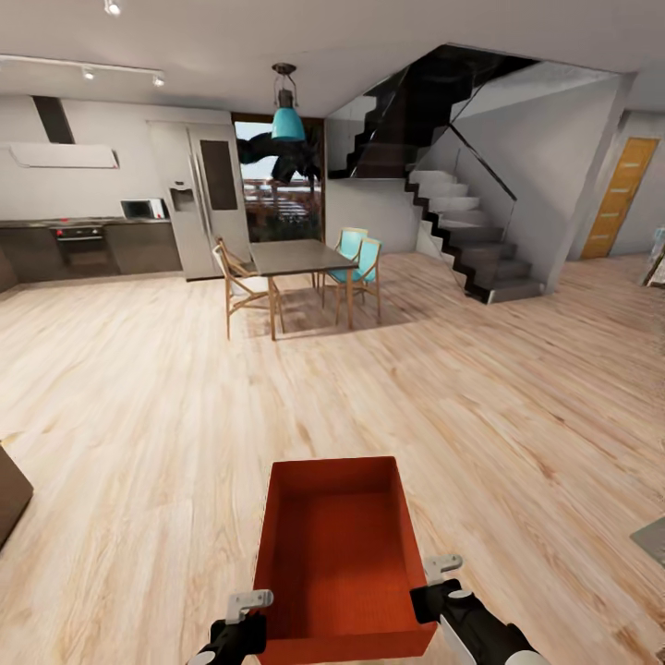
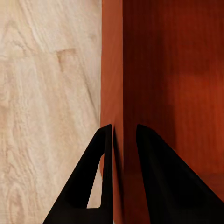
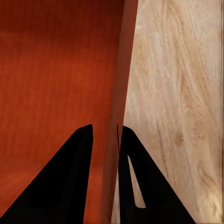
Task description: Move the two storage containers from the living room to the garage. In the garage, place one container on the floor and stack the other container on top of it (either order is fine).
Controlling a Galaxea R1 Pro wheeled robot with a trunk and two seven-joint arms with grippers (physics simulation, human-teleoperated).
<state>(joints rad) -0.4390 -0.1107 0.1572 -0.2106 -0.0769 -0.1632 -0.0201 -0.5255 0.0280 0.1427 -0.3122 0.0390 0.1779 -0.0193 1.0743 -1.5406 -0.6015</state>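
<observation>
Wood-plank floor (image 1: 139, 388) runs ahead toward a dining table (image 1: 296, 259) and stairs (image 1: 462, 231). You carry one bin (image 1: 337, 554) between both arms, long axis pointing forward. Left gripper (image 2: 123, 149) clamps its left wall; right gripper (image 3: 106, 149) clamps its right wall. Garage is not in sight.

The head camera looked forward and down over the orange container (image 1: 337, 554) toward a dining table (image 1: 296, 257). Both wrist cameras sat close against that container's opposite walls.
</observation>
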